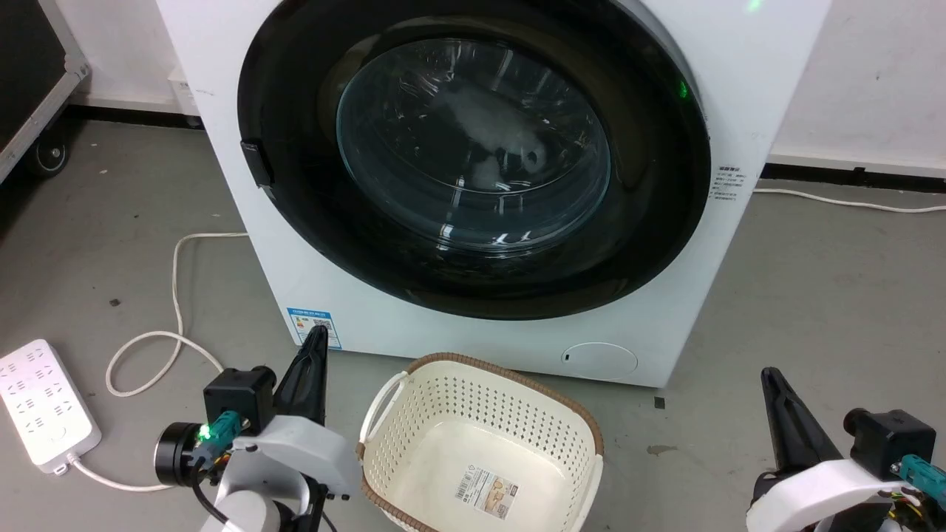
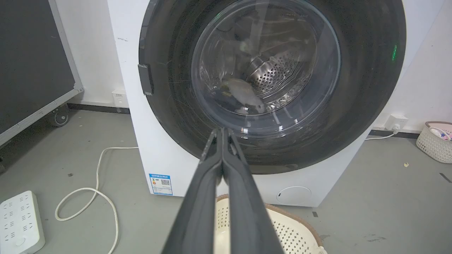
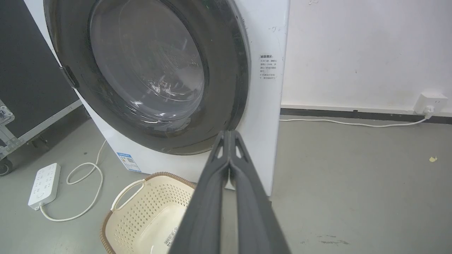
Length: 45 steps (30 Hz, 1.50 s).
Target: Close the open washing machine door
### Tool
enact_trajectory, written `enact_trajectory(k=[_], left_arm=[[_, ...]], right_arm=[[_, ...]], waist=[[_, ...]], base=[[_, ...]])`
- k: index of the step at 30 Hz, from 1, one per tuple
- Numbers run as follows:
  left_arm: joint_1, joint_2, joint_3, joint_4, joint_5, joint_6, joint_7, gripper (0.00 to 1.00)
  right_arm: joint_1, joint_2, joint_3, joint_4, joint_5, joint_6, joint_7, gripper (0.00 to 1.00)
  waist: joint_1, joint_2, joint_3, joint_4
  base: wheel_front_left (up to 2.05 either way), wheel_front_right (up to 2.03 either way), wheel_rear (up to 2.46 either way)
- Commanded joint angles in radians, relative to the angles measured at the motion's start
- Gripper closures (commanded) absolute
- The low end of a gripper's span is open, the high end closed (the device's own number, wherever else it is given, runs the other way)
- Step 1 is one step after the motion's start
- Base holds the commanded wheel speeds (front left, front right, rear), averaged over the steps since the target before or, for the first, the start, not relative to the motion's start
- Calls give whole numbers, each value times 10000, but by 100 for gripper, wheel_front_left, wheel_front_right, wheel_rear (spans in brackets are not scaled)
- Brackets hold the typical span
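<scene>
Status check: the washing machine door [image 1: 473,148] sits flat against the front of the washing machine [image 1: 739,111], black rim flush all round as far as I can tell, with its little dark catch [image 1: 257,162] on the robot's left edge. Through the glass you can see the steel drum [image 2: 275,70] and something pale inside (can't tell what). The left gripper [image 1: 316,347] hangs low in front of the machine, its 2 fingers pressed together on nothing, apart from the door. Right gripper [image 1: 772,380] is the same, pinched closed and empty, low on the other side. A cream basket [image 1: 480,362] stands on the floor between them, just in front of the machine, and a white power strip [image 1: 41,403] lies off to the left.
</scene>
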Motion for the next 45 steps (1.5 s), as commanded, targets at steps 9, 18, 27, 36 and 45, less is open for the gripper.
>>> enact_trajectory(k=[9,18,27,36,45], left_arm=[[315,-180,312,-206,419,-169,132,100],[494,-366,603,-395,803,-282,264,100],[640,-519,842,-549,1117,-375,372,100],[787,-672,1080,-704,1432,-468,480,100],[933,-824,1318,-858,1746,-561,588,100]], right_arm=[[-17,4,62,-99,-189,-2,67,100],[-24,5,122,-142,-344,-2,99,100],[-29,7,171,-176,-472,-3,125,100],[-35,8,220,-211,-599,-3,151,100],[-40,9,268,-246,-726,-4,177,100]], waist=[[0,-1,9,38],[0,-1,19,85],[0,-1,28,123],[0,-1,36,161],[-1,-1,45,198]], base=[[0,0,0],[0,0,0],[0,0,0],[0,0,0],[0,0,0]])
